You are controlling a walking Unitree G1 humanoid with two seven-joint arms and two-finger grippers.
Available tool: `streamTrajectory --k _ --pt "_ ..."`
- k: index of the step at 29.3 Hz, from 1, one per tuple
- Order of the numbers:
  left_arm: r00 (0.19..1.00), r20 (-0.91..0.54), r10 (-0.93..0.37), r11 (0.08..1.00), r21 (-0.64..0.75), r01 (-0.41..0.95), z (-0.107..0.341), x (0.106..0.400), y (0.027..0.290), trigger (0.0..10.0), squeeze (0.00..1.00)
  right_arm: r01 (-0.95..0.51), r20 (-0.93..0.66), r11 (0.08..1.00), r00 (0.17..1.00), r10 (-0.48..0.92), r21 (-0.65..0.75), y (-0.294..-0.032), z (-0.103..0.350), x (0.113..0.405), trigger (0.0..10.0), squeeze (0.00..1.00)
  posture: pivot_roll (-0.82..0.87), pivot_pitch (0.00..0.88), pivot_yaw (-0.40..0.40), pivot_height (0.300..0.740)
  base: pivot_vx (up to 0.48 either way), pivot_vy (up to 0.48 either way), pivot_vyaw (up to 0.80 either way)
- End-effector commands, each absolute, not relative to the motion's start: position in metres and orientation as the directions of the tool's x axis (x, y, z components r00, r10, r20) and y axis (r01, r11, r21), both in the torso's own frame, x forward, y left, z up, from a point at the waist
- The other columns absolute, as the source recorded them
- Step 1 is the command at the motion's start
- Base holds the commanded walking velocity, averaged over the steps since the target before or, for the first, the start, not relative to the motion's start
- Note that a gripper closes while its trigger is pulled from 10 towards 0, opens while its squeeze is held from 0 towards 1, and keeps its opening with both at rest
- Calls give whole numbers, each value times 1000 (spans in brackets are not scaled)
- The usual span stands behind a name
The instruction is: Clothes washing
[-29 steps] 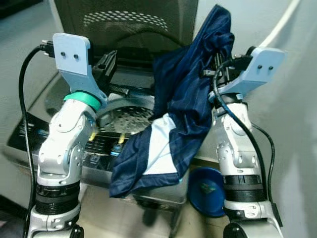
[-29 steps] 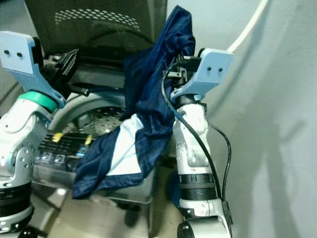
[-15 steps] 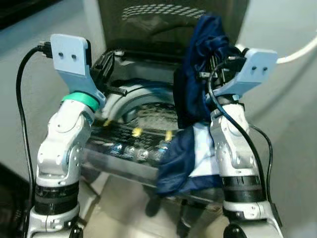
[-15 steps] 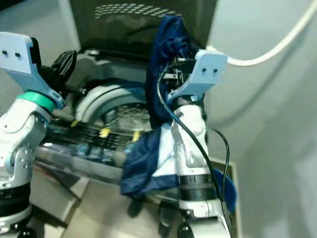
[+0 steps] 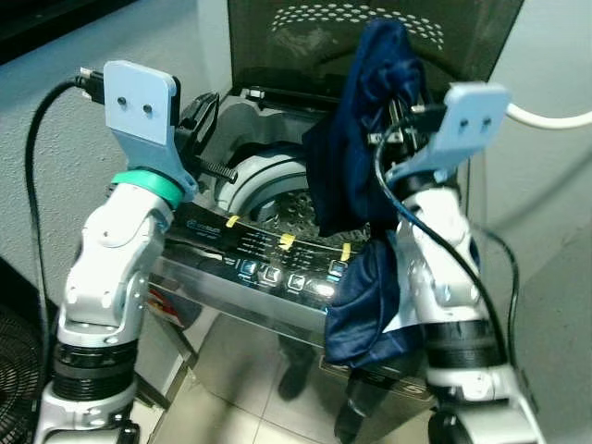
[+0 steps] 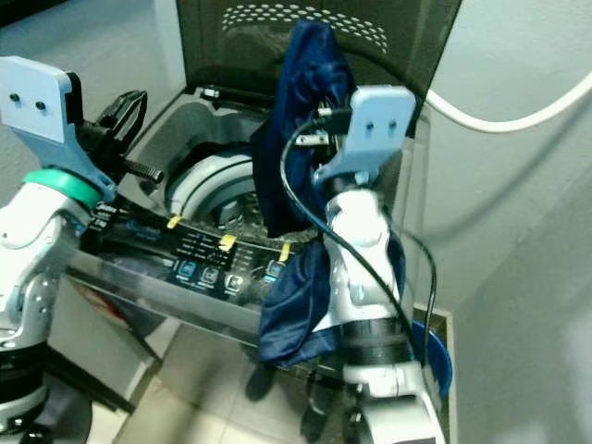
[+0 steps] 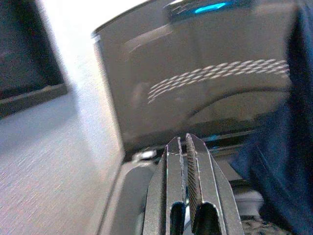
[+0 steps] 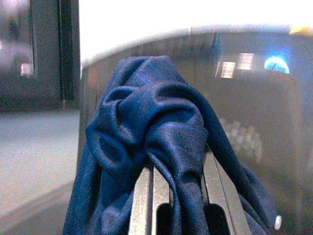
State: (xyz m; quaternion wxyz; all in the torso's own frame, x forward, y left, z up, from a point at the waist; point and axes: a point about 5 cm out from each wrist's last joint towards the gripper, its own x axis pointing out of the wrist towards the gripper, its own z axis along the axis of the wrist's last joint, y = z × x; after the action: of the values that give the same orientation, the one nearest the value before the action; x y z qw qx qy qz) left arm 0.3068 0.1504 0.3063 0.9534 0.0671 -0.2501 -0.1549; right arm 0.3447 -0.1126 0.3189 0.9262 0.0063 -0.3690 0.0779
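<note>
Silver arms, blue wrist brackets, black cables.

White hose [image 6: 518, 116] along wall; perhaps a blue basin [image 6: 437, 356] below.

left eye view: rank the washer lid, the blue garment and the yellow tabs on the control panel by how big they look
1. washer lid, the open dark panel across the top.
2. blue garment, hanging from the right gripper; it is nearer the camera, so these two are close and unsure.
3. yellow tabs, clearly smallest.

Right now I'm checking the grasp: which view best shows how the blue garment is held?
Right wrist view: the blue garment bunches between the right gripper fingers. Both eye views show it draped beside the right arm above the washing machine; the left wrist view shows an edge.
</note>
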Motion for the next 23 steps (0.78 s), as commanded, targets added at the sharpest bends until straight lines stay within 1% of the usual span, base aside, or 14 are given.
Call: streamTrajectory --k 1,2,3,5,7,9,11,15,16,19,20,21,22,23 --pt "770 465 -437 899 250 359 313 303 138 10000 0 -175 764 983 625 160 -63 -106 346 339 10000 0 59 0 89 740 0 0 0" --pt "736 458 -498 867 271 419 316 300 131 10000 0 -186 792 981 588 161 -62 -105 361 338 10000 0 57 0 93 740 0 0 0" --pt "736 458 -498 867 271 419 316 300 131 10000 0 -186 792 981 588 161 -62 -105 361 338 10000 0 57 0 93 740 0 0 0" --pt "670 432 -604 796 284 535 318 298 119 10000 0 -205 845 977 510 162 -64 -102 392 336 10000 0 53 0 93 740 0 0 0" --pt "614 380 -692 716 246 654 315 301 109 10000 0 -252 887 966 432 163 -55 -99 421 329 10000 0 48 0 87 740 0 0 0" --pt "614 380 -692 716 246 654 315 301 109 10000 0 -252 887 966 432 163 -55 -99 421 329 10000 0 48 0 87 740 0 0 0" --pt "564 339 -753 646 215 733 310 308 102 10000 0 -327 908 943 373 191 -64 -93 441 322 10000 0 47 0 78 740 0 0 0" --pt "525 301 -796 587 171 792 305 321 100 10000 0 -404 904 909 346 251 -98 -85 444 319 10000 0 33 0 66 740 0 0 0" --pt "554 300 -777 612 153 776 306 336 106 10000 0 -428 888 897 360 285 -115 -81 438 322 10000 0 26 0 66 740 0 0 0" --pt "576 301 -760 634 144 760 307 345 111 10000 0 -440 876 889 371 306 -124 -79 433 325 10000 0 23 0 66 740 0 0 0" --pt "657 304 -690 716 153 681 312 361 124 10000 0 -440 842 886 413 346 -149 -77 421 332 10000 0 19 0 64 740 0 0 0" --pt "704 305 -641 764 163 624 316 370 133 10000 0 -440 818 883 439 372 -166 -76 413 337 10000 0 18 0 64 740 0 0 0" --pt "704 305 -641 764 163 624 316 370 133 10000 0 -440 818 883 439 372 -166 -76 413 337 10000 0 18 0 64 740 0 0 0" --pt "769 332 -546 838 189 512 326 379 152 10000 0 -425 763 881 494 417 -207 -74 394 348 10000 0 12 1 59 740 0 0 0"
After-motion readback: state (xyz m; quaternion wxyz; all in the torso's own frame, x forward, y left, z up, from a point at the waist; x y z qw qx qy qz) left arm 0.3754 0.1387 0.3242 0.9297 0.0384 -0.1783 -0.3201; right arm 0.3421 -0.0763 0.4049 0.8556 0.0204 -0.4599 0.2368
